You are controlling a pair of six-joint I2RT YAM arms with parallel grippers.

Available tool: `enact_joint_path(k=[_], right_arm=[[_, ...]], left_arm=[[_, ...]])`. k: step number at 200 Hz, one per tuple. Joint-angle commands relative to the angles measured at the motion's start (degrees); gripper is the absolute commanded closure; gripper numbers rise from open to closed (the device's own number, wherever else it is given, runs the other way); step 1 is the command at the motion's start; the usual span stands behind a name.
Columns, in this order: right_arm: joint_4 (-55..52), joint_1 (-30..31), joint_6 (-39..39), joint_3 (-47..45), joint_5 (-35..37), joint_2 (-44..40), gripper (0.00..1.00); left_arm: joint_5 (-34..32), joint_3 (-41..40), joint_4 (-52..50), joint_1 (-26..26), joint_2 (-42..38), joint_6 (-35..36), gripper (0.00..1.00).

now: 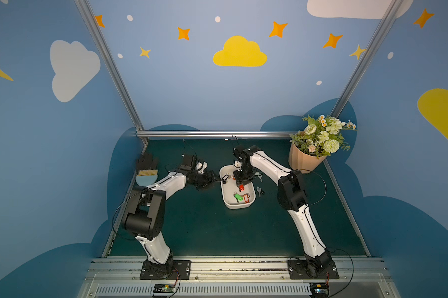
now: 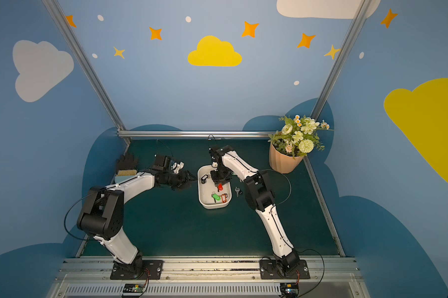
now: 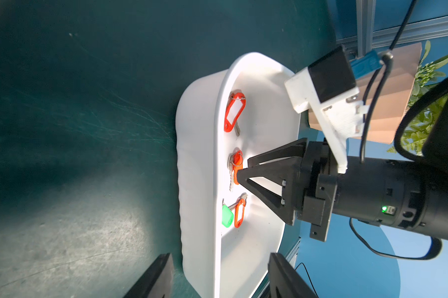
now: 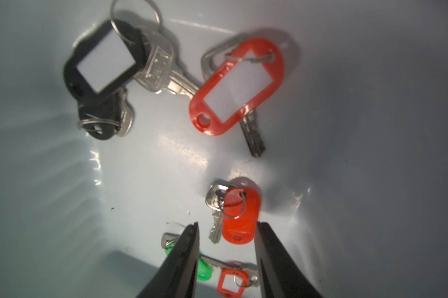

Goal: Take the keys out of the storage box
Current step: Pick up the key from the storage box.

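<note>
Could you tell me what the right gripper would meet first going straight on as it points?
Probably the solid red-tagged key on the storage box floor; the right gripper holds open jaws either side, though depth is unclear.

Right wrist view: fingers of right gripper run off frame edge, one covering part of green-tagged key. Ring of black-tagged key clipped by edge. In a top view, right gripper blocks middle of storage box. Loose keys beside it on tabletop, tags too small to tell.
</note>
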Motion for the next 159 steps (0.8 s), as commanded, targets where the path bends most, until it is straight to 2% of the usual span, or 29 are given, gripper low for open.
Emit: enact_joint_path(k=[1,159], right_arm=[[-0.75,0.38,0.14,1.44,1.21,1.32,0.59],[-2.84,2.51,-2.75,7.65,7.0,5.28,0.72]], left_arm=[[0.01,1.01,-1.16,-0.21,0.3,1.44,0.35],[0.28,0.76,-1.06,-0.19,0.14,1.68,0.35]])
